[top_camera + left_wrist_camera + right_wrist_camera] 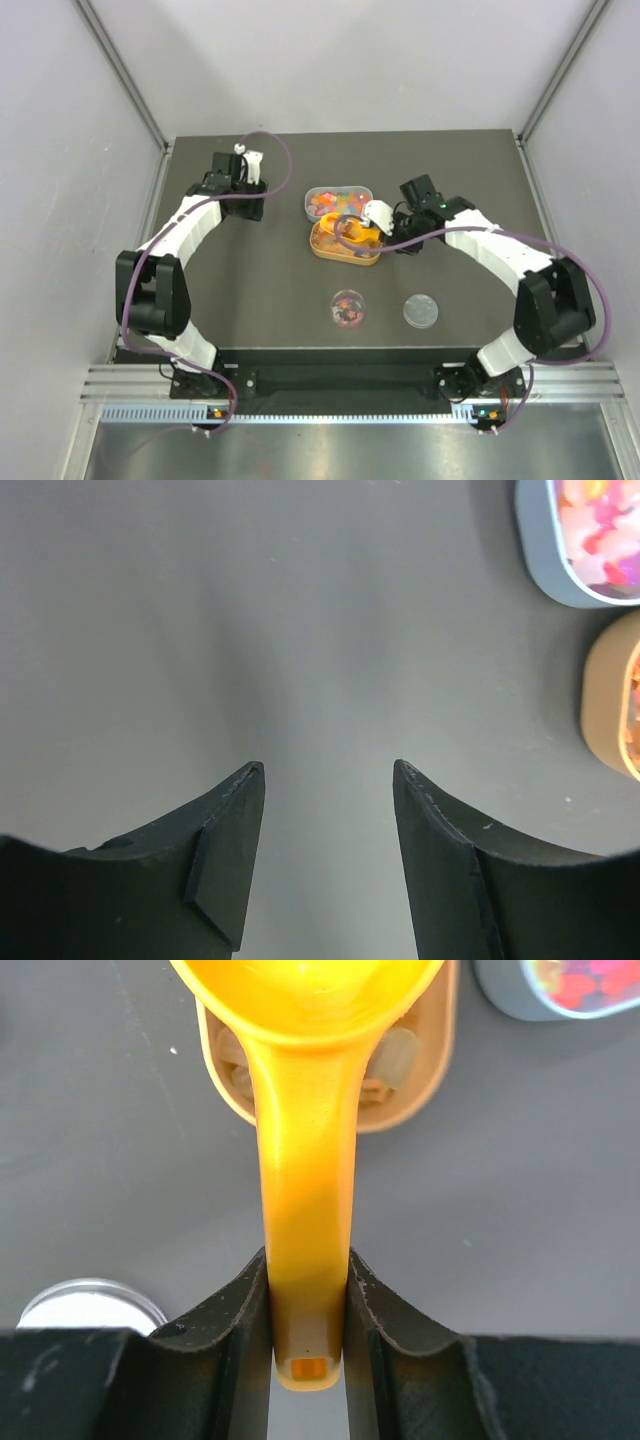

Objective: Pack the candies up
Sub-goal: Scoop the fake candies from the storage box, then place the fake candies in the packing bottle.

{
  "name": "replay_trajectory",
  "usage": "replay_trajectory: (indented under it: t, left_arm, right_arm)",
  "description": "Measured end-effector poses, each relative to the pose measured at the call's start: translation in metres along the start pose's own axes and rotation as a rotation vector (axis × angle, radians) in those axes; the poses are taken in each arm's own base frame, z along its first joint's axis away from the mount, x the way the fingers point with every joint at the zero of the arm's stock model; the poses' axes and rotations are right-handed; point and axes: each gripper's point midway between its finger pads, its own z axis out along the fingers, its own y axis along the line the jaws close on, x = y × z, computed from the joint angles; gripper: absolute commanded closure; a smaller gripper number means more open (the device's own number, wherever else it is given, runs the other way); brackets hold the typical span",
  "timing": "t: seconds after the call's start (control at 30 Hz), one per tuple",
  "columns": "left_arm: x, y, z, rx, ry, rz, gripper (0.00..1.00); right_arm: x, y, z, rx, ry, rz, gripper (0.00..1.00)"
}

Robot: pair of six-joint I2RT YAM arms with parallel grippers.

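The candies lie in a grey tray [337, 202], in an orange tray [345, 243] and in a small clear round tub [348, 307]. My right gripper [376, 218] is shut on the handle of an orange scoop [305, 1190], and the scoop's bowl [355, 232] hangs over the orange tray [425, 1070]. What is in the bowl is hidden. My left gripper [249, 163] is open and empty at the far left of the table, well away from the trays. In the left wrist view the gripper [328, 768] is over bare table, with candies [600, 525] at the upper right.
A round lid [421, 311] lies near the front, right of the tub, and shows in the right wrist view [90, 1306]. The grey tray [510, 990] is just behind the orange one. The table's far edge is behind the left gripper.
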Motion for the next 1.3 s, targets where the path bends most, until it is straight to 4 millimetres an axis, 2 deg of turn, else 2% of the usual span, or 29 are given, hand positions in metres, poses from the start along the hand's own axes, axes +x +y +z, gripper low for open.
replay_trajectory:
  t: [0.13, 0.3, 0.43, 0.53, 0.7, 0.8, 1.07, 1.3]
  left_arm:
    - [-0.005, 0.006, 0.001, -0.019, -0.019, 0.005, 0.40]
    - [-0.009, 0.011, 0.001, -0.030, -0.039, 0.010, 0.40]
    - [-0.012, 0.014, 0.001, -0.036, -0.049, 0.005, 0.40]
    - [-0.014, 0.017, 0.001, -0.043, -0.060, 0.000, 0.40]
    - [-0.015, 0.020, -0.006, -0.050, -0.079, -0.006, 0.39]
    - [-0.016, 0.022, -0.010, -0.053, -0.090, -0.008, 0.39]
    - [-0.010, 0.021, -0.008, -0.046, -0.090, -0.024, 0.40]
    - [0.001, 0.018, -0.003, -0.034, -0.080, -0.038, 0.40]
  right_arm:
    - [-0.001, 0.001, -0.030, 0.018, -0.014, -0.063, 1.00]
    - [0.006, 0.018, -0.069, 0.004, -0.003, -0.195, 1.00]
    - [0.012, 0.033, -0.093, -0.009, -0.001, -0.271, 1.00]
    - [0.023, 0.044, -0.096, -0.032, 0.016, -0.309, 1.00]
    - [0.055, 0.067, -0.088, -0.112, 0.098, -0.363, 1.00]
    - [0.068, 0.071, -0.087, -0.139, 0.143, -0.400, 1.00]
    - [0.078, 0.060, -0.098, -0.133, 0.238, -0.510, 1.00]
    - [0.063, 0.034, -0.114, -0.091, 0.290, -0.588, 1.00]
